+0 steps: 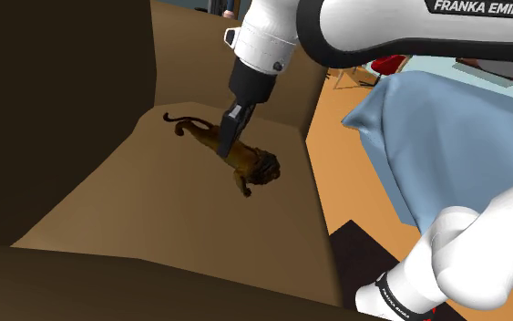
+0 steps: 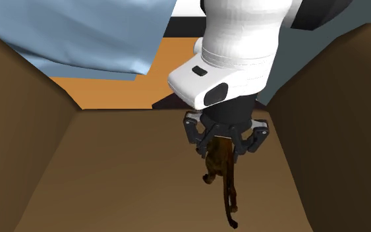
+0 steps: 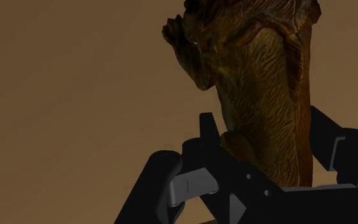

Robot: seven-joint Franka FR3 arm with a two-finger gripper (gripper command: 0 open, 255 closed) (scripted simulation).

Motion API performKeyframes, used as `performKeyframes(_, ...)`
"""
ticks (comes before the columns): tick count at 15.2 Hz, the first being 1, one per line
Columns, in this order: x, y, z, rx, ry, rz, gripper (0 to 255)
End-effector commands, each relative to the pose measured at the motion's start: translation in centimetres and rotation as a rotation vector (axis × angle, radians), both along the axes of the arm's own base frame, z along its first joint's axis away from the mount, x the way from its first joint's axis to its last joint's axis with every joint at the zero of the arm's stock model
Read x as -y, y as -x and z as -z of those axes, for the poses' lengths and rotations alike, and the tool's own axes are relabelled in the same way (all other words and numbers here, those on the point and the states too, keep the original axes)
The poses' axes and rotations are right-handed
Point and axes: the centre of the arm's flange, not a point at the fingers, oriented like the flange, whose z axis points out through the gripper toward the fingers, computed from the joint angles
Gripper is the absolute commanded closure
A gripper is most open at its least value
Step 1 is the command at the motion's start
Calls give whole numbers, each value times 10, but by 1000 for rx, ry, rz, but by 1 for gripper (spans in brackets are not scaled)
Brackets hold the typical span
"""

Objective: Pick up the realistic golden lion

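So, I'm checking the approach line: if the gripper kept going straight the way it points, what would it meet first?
The lion, clasped between the gripper's fingers. Beyond it, probably the brown seat, though depth there is unclear.

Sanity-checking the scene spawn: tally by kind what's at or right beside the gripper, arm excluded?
lion: 1
brown surface under it: 1
blue cloth beside that: 1
Total: 3
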Motion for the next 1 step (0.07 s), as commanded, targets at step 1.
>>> performKeyframes(1,0,0,-3,0,0,0,255)
